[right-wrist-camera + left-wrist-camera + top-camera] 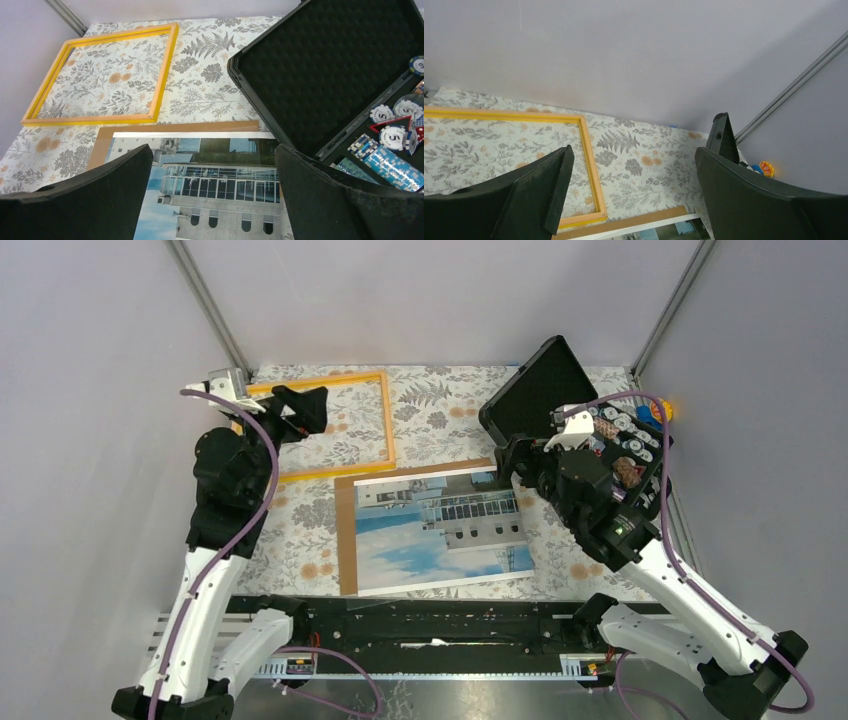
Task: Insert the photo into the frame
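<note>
Seen from above, the large white-bordered paper photo of a white many-windowed building under blue sky (440, 535) lies flat on a plain brown backing board (346, 540). The board shows along the photo's left and far edges. The thin orange-yellow rectangular frame (388, 420) lies flat past the photo's far left corner, with the floral-clothed table (440, 410) showing through it.

The left end effector (300, 410) hovers over the frame, its fingers spread and holding nothing. The right end effector (520, 465) hangs above the photo's far right corner, also spread wide and holding nothing.

Only the right wrist view shows a narrow strip of cloth between the frame and the board. It also shows round poker chips (390, 136) inside the open black foam-lined case (320, 65) by the photo's far right corner. The left wrist view catches just a sliver of the photo's far edge.

Bare cloth lies beyond the photo's far edge, between frame and case.
</note>
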Controlling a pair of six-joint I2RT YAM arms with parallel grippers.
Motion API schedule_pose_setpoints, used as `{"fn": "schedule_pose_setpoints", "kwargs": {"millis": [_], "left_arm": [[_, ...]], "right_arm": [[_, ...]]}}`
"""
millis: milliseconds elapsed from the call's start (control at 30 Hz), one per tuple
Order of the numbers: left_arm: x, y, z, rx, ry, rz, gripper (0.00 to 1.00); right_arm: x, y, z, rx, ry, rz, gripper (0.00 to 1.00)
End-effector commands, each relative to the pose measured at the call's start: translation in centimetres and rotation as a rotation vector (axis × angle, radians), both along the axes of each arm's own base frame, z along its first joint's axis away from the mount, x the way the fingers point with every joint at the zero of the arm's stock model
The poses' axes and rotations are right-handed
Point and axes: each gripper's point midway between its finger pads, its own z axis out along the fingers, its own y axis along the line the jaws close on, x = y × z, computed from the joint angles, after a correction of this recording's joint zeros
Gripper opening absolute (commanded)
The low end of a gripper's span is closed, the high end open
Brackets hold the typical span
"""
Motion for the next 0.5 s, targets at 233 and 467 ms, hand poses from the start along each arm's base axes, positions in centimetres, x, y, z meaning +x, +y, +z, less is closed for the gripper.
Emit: {"fn": "schedule_pose_setpoints", "kwargs": {"millis": [233, 467], "left_arm": [[1.1, -4.5, 0.7, 0.006, -0.016, -0.235, 0.99], [4.0, -7.8, -4.9, -0.001, 0.238, -0.383, 0.99]], "right_arm": [[0.8, -0.6, -5.4, -0.062, 0.121, -0.080, 1.00], [0.2, 0.6, -11.4, -0.069, 0.306, -0.072, 1.00]]}}
